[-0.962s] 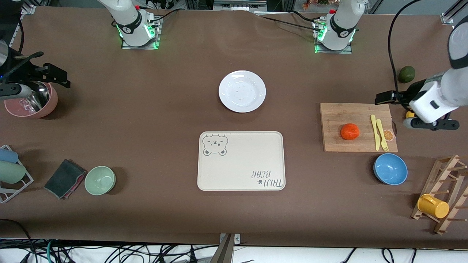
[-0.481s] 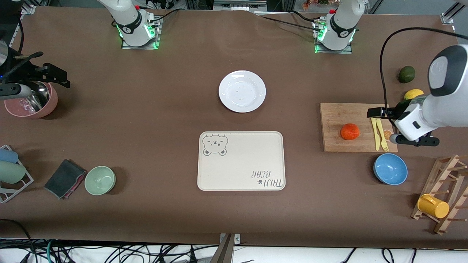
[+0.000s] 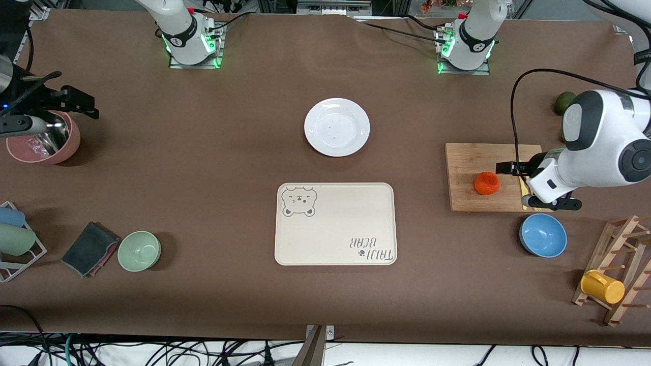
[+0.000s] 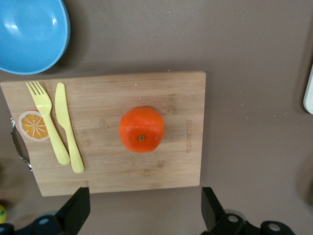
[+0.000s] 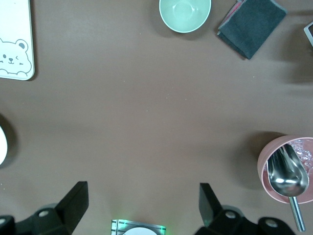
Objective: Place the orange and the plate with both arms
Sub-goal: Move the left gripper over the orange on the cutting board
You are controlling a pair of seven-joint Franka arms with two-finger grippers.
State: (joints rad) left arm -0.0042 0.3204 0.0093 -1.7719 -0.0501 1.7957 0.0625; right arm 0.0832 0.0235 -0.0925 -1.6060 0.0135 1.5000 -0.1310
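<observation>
The orange (image 3: 486, 183) sits on a wooden cutting board (image 3: 468, 195) toward the left arm's end of the table; it also shows in the left wrist view (image 4: 141, 129). The white plate (image 3: 336, 126) lies empty mid-table, farther from the front camera than the cream bear tray (image 3: 335, 223); a sliver of it shows in the right wrist view (image 5: 2, 145). My left gripper (image 3: 550, 203) (image 4: 142, 215) is open and empty above the board's edge beside the orange. My right gripper (image 3: 23, 124) (image 5: 142, 215) is open and empty, waiting high above the pink bowl (image 3: 71, 142).
A yellow fork (image 4: 44, 117) and knife (image 4: 67, 125) lie on the board. A blue bowl (image 3: 543, 235) stands nearer the front camera than the board. A green fruit (image 3: 562, 103), wooden rack with yellow cup (image 3: 602, 287), green bowl (image 3: 139, 250) and dark cloth (image 3: 89, 249) are around.
My left arm has swung in from the table's end over the cutting board, bringing its open gripper beside the orange. The right arm has not moved.
</observation>
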